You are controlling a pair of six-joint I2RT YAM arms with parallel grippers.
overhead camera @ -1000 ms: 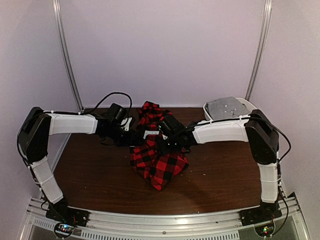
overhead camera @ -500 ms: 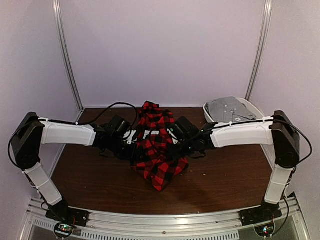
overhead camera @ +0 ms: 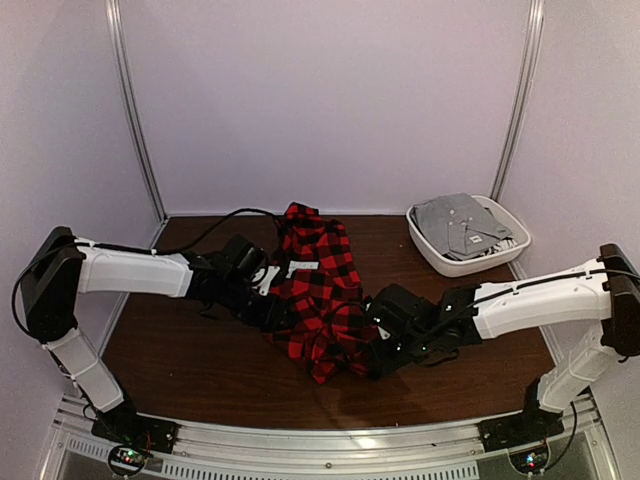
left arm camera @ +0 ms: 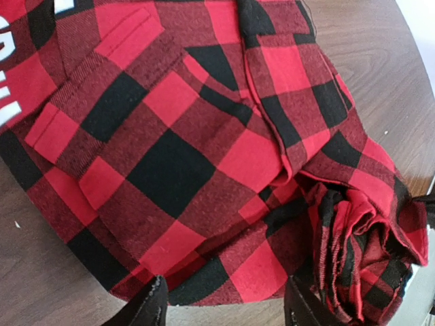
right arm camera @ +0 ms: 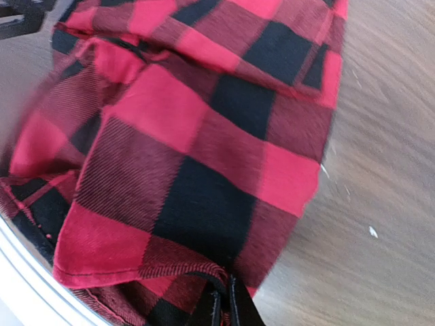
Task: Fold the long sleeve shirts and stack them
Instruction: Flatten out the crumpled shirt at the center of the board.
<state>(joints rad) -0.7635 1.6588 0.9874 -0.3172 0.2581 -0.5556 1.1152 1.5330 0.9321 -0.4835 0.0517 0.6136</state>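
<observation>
Overhead and wrist views of one shirt on the work surface. One white bin [overhead camera: 445,265] is set at the far right corner of the table [overhead camera: 180,340], well apart from the shirt; grey folded garments [overhead camera: 455,222] are held in it, and their number cannot be told. One black cable [overhead camera: 215,228] is looped above the left arm.

The long sleeve shirt [overhead camera: 325,300], a red-and-black check flannel, is shown bunched near the middle of the table, between the two arms. A white label with lettering [overhead camera: 300,268] is seen at its far part. Its near right corner is covered from above by the right arm's wrist.

The left gripper [left arm camera: 224,302] is placed at the shirt's left edge with its fingers spread, and a fold of cloth lies between them without being clamped. The right gripper [right arm camera: 222,309] is pressed together on the hem at the shirt's near right corner, so that the cloth is pinched.

Two arms, one shirt on the table and one bin are counted.

The table is of dark brown wood grain. It is enclosed by pale walls [overhead camera: 320,100], with two metal uprights [overhead camera: 135,110] at the back corners and a metal rail [overhead camera: 330,440] along the near edge.
</observation>
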